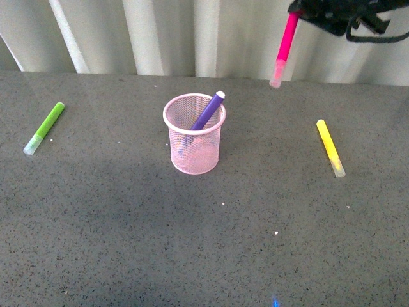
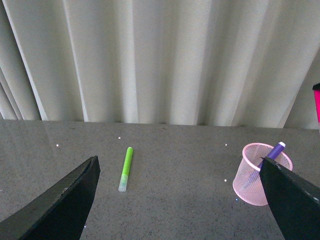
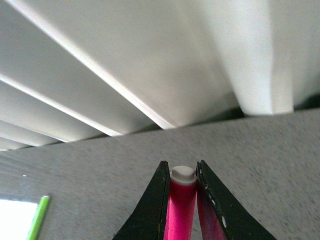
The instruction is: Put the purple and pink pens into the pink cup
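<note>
1. Pink pen, and it's clamped tight in the right claw, up in the air with its pale end hanging down on a slant.
2. Left claw is spread wide, nothing between the fingers.
3. Cup stands upright mid-table, well to the left of that raised pen.
4. Purple pen is in the cup, leaning on the rim.
5. Green marker lies flat far left on the table, and the yellow marker lies right of the cup.

Pink cup wire mesh; table matt, speckled.
</note>
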Tool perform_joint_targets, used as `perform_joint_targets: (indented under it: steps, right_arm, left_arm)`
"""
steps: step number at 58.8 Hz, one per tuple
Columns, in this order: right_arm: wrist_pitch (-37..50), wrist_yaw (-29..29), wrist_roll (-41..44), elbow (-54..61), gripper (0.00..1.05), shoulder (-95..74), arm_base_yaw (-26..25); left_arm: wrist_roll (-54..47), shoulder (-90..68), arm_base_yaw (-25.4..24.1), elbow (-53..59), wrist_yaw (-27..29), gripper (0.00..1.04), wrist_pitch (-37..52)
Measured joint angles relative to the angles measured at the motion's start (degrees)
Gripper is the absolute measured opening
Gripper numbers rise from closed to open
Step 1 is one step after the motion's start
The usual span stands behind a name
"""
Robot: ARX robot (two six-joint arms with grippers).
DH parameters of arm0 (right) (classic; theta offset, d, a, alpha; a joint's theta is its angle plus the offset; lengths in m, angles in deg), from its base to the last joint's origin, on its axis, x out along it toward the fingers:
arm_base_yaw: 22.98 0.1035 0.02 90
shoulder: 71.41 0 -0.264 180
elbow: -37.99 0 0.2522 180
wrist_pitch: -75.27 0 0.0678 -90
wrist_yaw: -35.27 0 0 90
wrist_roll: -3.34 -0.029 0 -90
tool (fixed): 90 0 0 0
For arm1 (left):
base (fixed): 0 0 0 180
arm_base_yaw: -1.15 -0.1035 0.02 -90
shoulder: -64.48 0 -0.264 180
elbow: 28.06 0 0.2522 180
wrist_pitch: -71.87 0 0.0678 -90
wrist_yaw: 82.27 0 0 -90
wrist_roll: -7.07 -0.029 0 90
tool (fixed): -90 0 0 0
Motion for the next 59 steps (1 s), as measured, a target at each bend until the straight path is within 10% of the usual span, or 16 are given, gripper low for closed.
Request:
perform_joint_targets:
  steps: [22, 59]
  right_arm:
    - [27.5, 1.88, 9.4, 11.96, 0.11, 4.2, 8.68]
    - [34.67, -0.94, 22.67, 10.14, 0.11, -5.97, 17.73]
  left_arm:
    - [0.0, 0.0, 0.0, 0.0, 0.0, 0.98, 0.0]
    - [0.0, 0.0, 0.0, 0.0, 0.0, 0.98, 0.0]
